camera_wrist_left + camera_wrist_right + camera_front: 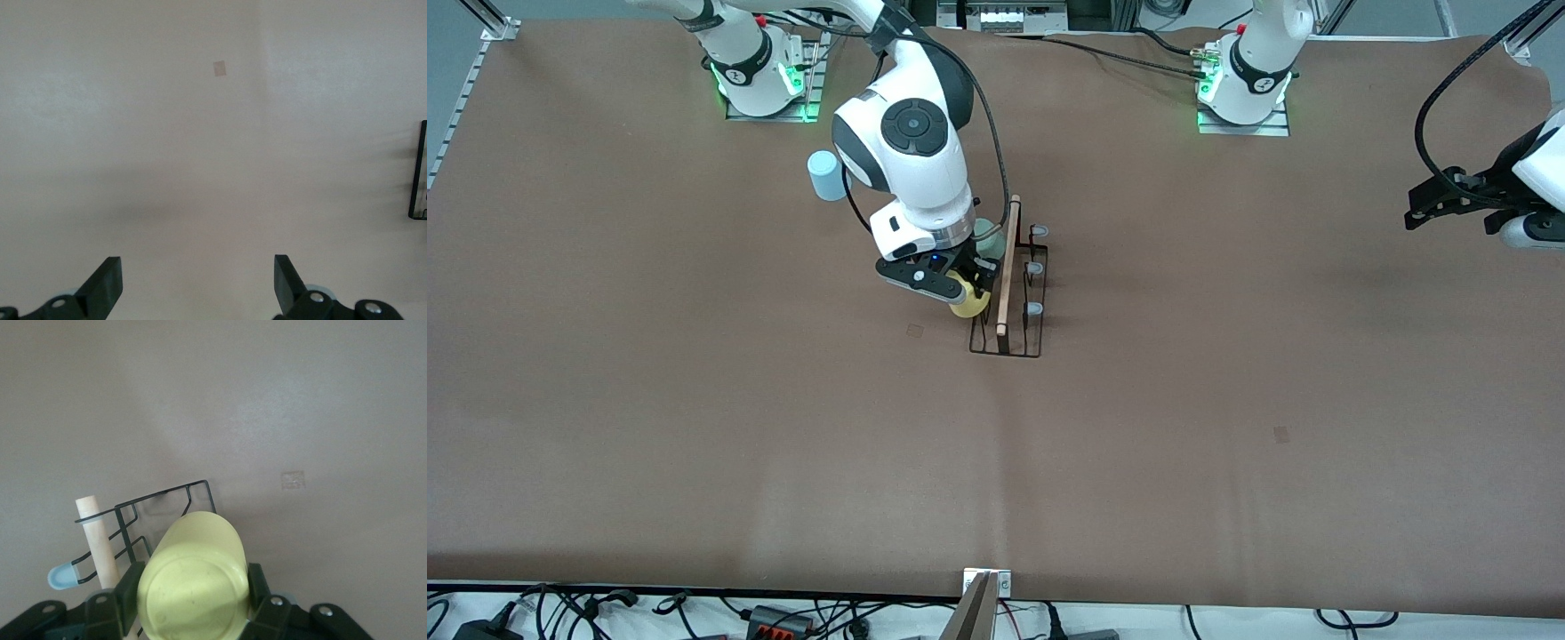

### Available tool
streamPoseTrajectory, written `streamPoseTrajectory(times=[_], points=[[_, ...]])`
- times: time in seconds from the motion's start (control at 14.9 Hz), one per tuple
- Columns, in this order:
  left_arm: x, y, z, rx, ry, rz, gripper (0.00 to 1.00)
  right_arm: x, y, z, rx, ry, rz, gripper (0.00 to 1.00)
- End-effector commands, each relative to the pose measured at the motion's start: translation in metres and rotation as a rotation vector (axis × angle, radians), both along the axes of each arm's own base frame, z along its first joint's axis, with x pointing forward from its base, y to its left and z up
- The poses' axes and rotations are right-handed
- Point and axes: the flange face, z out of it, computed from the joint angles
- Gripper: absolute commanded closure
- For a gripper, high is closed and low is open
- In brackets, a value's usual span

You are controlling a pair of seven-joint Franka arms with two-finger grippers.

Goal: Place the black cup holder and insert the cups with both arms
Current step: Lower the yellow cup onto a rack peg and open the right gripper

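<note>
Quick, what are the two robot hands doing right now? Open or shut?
Left gripper: jaws open, holding nothing, waiting over bare table.
Right gripper: jaws shut on the yellow cup, at the black cup holder.

Three cups: one light blue cup (pixel 827 175), one mint green cup (pixel 987 233), one yellow cup (pixel 969 302). One black cup holder (pixel 1009 342), with three grey-blue peg tips visible. Two robot arms.
</note>
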Motion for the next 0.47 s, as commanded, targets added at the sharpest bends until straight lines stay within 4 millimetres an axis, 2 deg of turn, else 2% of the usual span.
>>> streamPoseTrajectory(times=[0.0, 0.13, 0.2, 0.27, 0.4], points=[[0.003, 0.002, 0.004, -0.017, 0.006, -0.005, 0.0, 0.002, 0.008, -0.002, -0.006, -0.019, -0.015, 0.7], [0.003, 0.002, 0.004, -0.017, 0.006, -0.005, 0.0, 0.002, 0.011, -0.009, 0.0, -0.022, -0.011, 0.69], [0.003, 0.002, 0.004, -0.019, 0.006, -0.005, 0.0, 0.002, 0.011, -0.011, -0.003, -0.019, -0.01, 0.64], [0.003, 0.002, 0.004, -0.017, 0.006, -0.005, 0.0, 0.002, 0.012, -0.016, -0.003, -0.017, -0.008, 0.5], [0.003, 0.002, 0.004, -0.017, 0.006, -0.005, 0.0, 0.002, 0.015, -0.018, 0.006, -0.028, -0.005, 0.06]])
